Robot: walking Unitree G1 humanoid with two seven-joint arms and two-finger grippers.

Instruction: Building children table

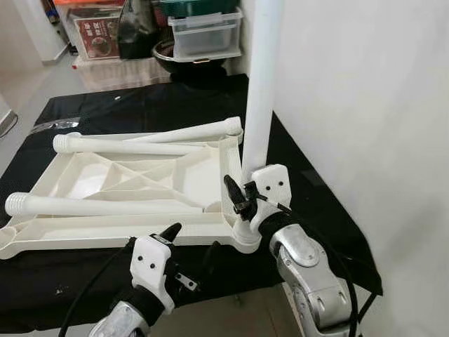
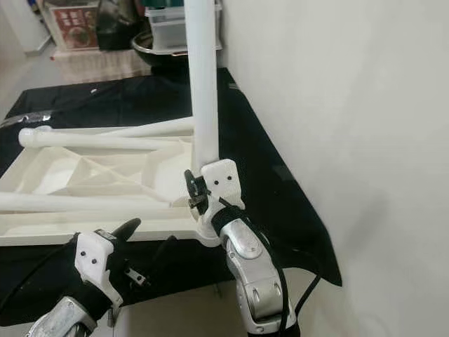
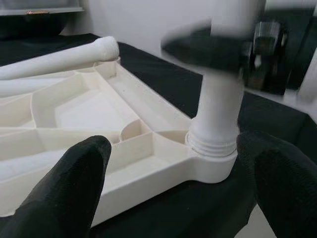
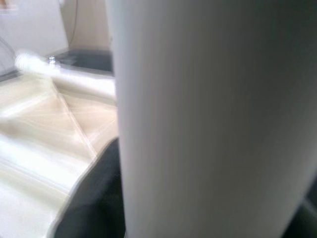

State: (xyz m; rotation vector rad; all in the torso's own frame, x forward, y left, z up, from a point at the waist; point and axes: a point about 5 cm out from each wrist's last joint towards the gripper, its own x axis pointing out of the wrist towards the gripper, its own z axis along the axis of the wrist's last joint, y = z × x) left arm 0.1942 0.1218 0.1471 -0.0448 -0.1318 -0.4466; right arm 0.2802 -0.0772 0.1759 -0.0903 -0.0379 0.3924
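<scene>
Three loose legs [image 1: 119, 144] lay lengthwise on the inverted tabletop [image 1: 77, 232], beyond the left pincer and left of the right one. Left gripper [image 3: 173, 193] hung spread, empty, near the corner socket [image 3: 210, 166]. Right gripper [image 1: 242, 193] clamped the fourth, upright leg [image 1: 261, 77], seated there, pointing up.

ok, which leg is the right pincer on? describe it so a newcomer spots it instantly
Start at the white tabletop lying upside down on the black cloth. At its near corner by the wall, one white leg stands upright in its socket, with the right pincer closed around its base. The other legs all lie flat across the tabletop; this is the only vertical one.
</scene>
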